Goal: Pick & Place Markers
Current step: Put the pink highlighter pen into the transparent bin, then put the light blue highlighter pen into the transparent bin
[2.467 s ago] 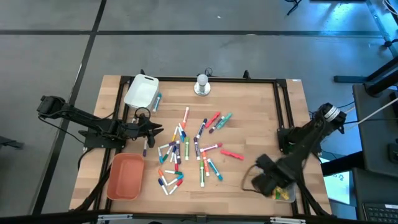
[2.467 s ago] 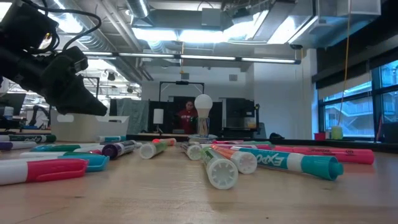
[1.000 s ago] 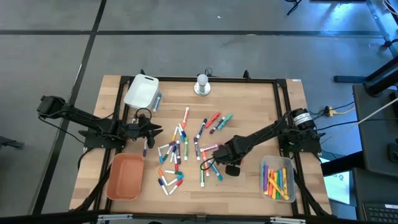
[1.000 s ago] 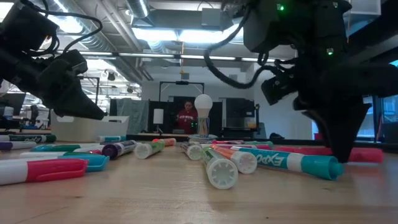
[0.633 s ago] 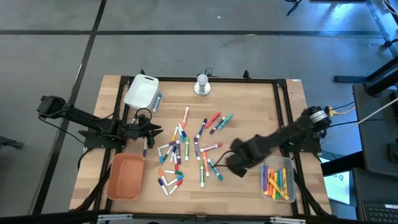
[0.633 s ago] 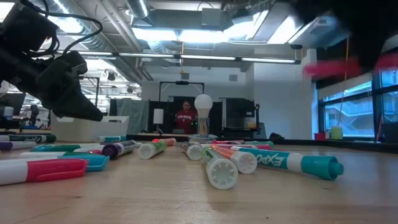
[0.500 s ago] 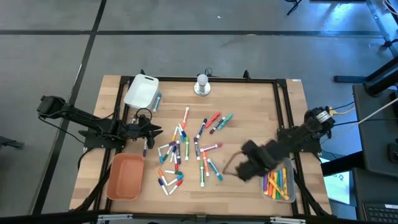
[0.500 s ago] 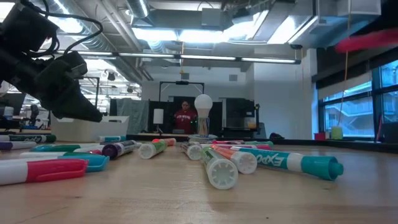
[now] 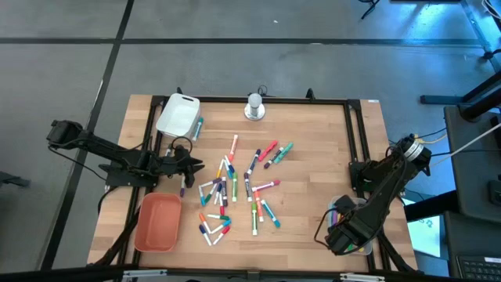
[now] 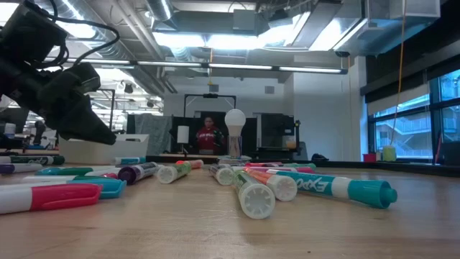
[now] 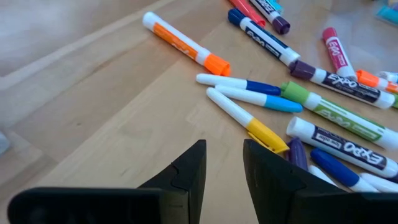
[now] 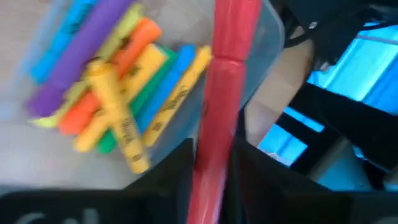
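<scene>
At the near right corner of the worktop, I see the right end effector above the clear tray, a red marker standing between its fingers; whether they are clenched on it or have released it, I cannot tell. The tray holds a heap of coloured markers: yellow, orange, purple, blue, green. At the left edge, the left end effector hangs beside the scattered markers, its fingers slightly parted and grasping nothing. Nearest it lie a yellow-capped marker and a purple-capped marker. An orange tray and a white tray flank that arm.
</scene>
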You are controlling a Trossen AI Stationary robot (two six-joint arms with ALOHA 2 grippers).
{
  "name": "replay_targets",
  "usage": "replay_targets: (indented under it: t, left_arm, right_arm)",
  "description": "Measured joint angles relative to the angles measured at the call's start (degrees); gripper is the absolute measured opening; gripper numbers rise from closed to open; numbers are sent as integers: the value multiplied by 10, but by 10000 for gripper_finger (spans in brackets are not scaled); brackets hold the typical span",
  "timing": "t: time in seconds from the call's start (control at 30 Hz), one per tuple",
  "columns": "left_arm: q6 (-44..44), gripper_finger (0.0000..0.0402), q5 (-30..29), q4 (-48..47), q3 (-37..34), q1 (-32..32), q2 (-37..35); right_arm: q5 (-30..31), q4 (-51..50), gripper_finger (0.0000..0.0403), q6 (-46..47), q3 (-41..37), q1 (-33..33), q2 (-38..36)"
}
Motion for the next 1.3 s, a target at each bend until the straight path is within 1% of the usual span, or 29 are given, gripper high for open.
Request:
replay_targets:
  t: [0.13,0.3,0.37,0.47,0.57,0.67,0.77,0.8,0.83,0.87,0.93,1.0,1.1,1.23,1.3]
  left_arm:
    - [0,102,-13,0,0,0,0]
    - [-4,102,-18,0,0,0,0]
    - [-4,102,-20,0,0,0,0]
    - [-4,102,-31,1,0,0,0]
    - [-4,102,-34,1,0,0,0]
    - [-4,102,-36,1,0,0,0]
    - [-4,102,-51,1,0,0,0]
    - [-4,102,-56,1,0,0,0]
    - [-4,102,-61,1,0,0,0]
    - [-4,102,-66,1,0,0,0]
    - [-4,102,-74,1,0,0,0]
    - [-4,102,-79,1,0,0,0]
    - [5,102,-82,1,0,1,0]
    - [6,102,-82,1,0,0,0]
    - [9,102,-82,1,0,1,0]
  right_arm:
    - [-1,26,160,-14,-33,1,-5]
    - [9,47,183,-24,-38,1,-8]
    - [31,47,185,-45,-33,1,-9]
    - [87,47,187,-86,-24,-9,-9]
    - [167,49,187,-142,-16,-35,-9]
    - [274,58,188,-264,-14,-69,-9]
    - [424,91,188,-439,-14,-107,-9]
    - [473,107,188,-510,-14,-120,-9]
    - [511,127,187,-590,-15,-134,-9]
    - [530,153,185,-668,-17,-149,-9]
    - [523,198,176,-815,-20,-185,-9]
    - [496,233,166,-918,-20,-231,-8]
    - [451,258,152,-1016,-20,-317,-7]
    - [352,267,141,-1125,-20,-434,-7]
    - [320,279,137,-1176,-20,-489,-7]
